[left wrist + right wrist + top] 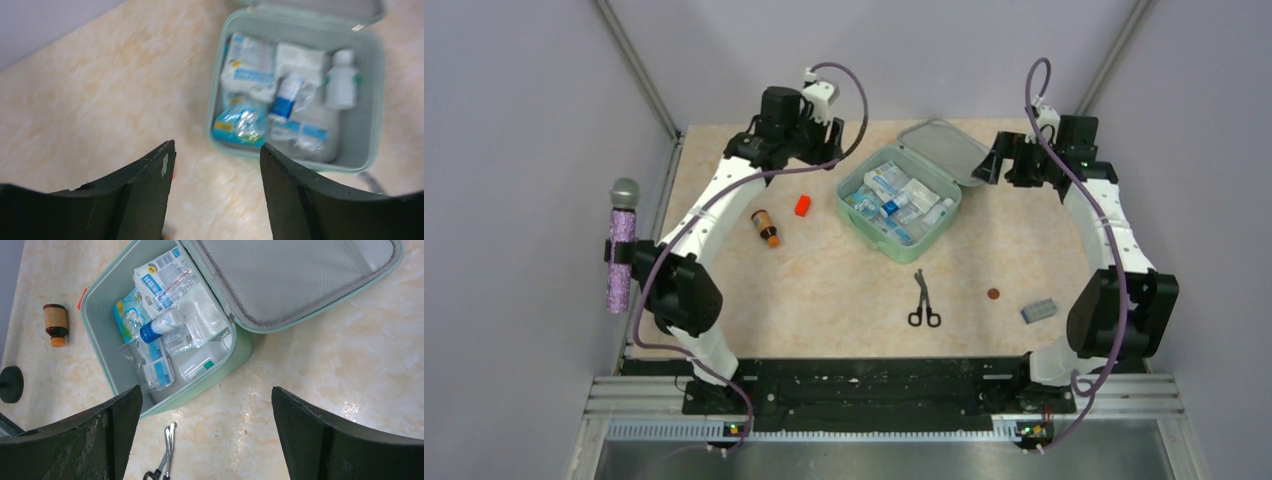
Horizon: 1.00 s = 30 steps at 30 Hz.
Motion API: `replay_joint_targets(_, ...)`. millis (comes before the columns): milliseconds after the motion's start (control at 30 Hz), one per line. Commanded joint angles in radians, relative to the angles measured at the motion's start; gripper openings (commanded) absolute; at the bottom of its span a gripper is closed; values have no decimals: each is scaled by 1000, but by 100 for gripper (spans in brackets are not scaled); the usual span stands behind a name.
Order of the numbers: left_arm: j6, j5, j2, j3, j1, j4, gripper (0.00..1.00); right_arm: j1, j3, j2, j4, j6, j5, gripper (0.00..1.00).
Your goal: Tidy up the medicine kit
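The mint-green medicine kit (852, 212) lies open at the table's middle, lid (944, 150) folded back, holding several packets and a small white bottle (341, 80). Outside it lie a brown bottle with an orange cap (765, 227), a small red block (802, 205), black-handled scissors (923, 300), a small brown disc (993, 294) and a blue blister pack (1039, 311). My left gripper (824, 155) hovers left of the kit, open and empty (217, 150). My right gripper (992, 165) hovers by the lid, open and empty (206, 395). The right wrist view shows the kit (100, 340), bottle (55, 324) and scissors (167, 450).
A purple-handled microphone-like object (621, 245) is clamped at the table's left edge. Grey walls close in the back and sides. A black mounting rail (864, 385) runs along the near edge between the arm bases.
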Motion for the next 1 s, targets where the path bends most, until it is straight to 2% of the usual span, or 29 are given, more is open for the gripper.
replay_joint_targets(0, 173, -208, -43, -188, 33, -119, 67, 3, 10, -40, 20, -19, 6, 98)
replay_joint_targets(100, 529, -202, -76, -270, 35, -150, 68, 3, -13, -67, 15, -17, 8, 98)
replay_joint_targets(167, 832, -87, -99, -290, 49, -259, 69, 3, -34, -94, 15, -16, 6, 97)
replay_joint_targets(233, 1159, 36, -119, -298, 77, -443, 69, 3, -57, -118, 15, -18, 4, 97)
replay_joint_targets(300, 1353, 24, -119, -318, 103, -509, 70, 4, -86, -137, 15, -16, -1, 97)
replay_joint_targets(400, 1555, -35, -71, -291, 136, -613, 70, 3, -114, -150, 15, -7, -12, 96)
replay_joint_targets(500, 1725, -67, 25, -207, 180, -774, 69, 3, -131, -158, 19, -4, -17, 96)
replay_joint_targets(567, 1800, -95, 85, -167, 200, -810, 69, 4, -141, -165, 27, -4, -16, 96)
replay_joint_targets(800, 1967, -89, 180, -148, 233, -645, 69, 4, -164, -156, 36, 6, -16, 95)
replay_joint_targets(967, 2052, -42, 200, -209, 237, -515, 69, 4, -177, -157, 41, 7, -16, 95)
